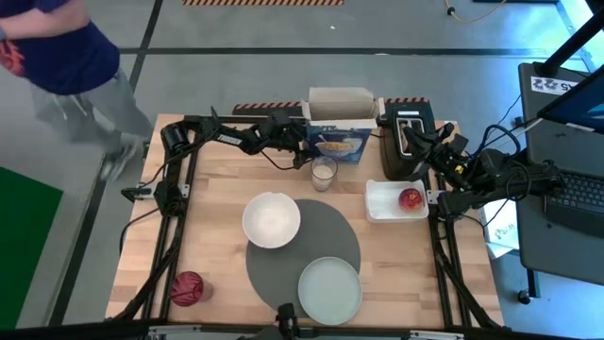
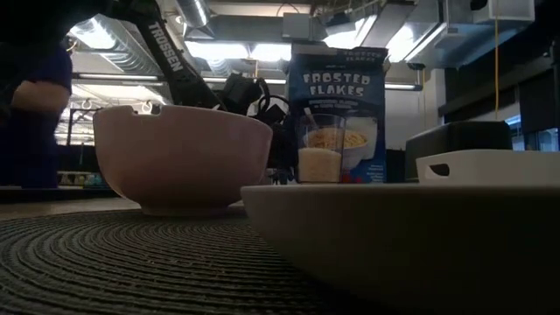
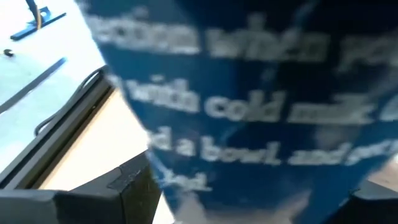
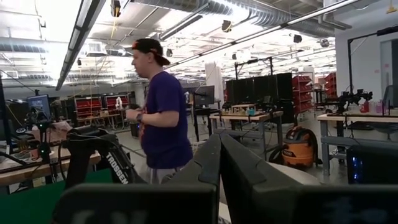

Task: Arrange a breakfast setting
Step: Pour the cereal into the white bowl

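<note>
reaching from the far-left side, left gripper (image 1: pixel 300 135) meets the cereal box (image 1: pixel 340 144) edge, grip cannot tell | box upright just behind the milk (image 1: pixel 324 172), beside the toaster (image 1: pixel 406 140) | right gripper (image 1: pixel 415 142) parked over toaster, closed and empty

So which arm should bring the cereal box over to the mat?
Left. The left gripper is already at the blue cereal box, which fills its wrist view, while the right gripper sits farther off by the black toaster.

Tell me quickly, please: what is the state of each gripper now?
Left gripper: at the blue cereal box; grip cannot be told.
Right gripper: beside the black toaster; closed and empty.
</note>
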You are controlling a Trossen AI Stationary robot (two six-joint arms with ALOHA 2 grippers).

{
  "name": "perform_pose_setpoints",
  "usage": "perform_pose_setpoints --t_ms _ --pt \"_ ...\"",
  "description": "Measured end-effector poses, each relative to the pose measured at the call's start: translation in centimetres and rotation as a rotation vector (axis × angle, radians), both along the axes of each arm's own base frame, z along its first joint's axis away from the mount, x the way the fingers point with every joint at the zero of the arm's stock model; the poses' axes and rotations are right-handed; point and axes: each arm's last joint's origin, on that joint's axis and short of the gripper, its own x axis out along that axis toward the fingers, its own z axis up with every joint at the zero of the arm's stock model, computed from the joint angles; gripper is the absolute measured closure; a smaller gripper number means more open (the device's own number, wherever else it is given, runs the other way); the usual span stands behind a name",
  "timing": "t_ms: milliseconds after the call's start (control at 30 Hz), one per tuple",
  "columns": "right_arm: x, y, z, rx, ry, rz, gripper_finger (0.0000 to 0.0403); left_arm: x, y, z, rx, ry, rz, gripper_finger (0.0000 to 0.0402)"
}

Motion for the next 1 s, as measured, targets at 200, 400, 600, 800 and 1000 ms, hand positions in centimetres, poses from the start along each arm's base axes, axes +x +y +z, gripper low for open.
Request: perform_pose_setpoints --t_ms 200,400,600,800,1000 --pt "0.0 0.0 0.0 -0.004 -0.001 0.010 0.0393 0.0 0.1 0.0 0.010 0.007 0.029 0.0182" --pt "0.0 0.0 0.0 -0.004 -0.001 0.010 0.0393 0.0 0.1 0.0 0.010 0.006 0.024 0.0256" --pt "0.0 0.0 0.0 -0.005 0.001 0.010 0.0393 0.0 0.1 0.0 0.010 0.007 0.033 0.0270" --pt "0.0 0.0 0.0 -0.011 0.007 0.008 0.0393 -0.2 0.3 0.3 -0.013 -0.006 0.061 0.0269" --pt "0.1 0.0 -0.1 -0.018 0.018 0.006 0.0393 -0.6 0.4 2.1 0.039 -0.013 0.077 0.0269"
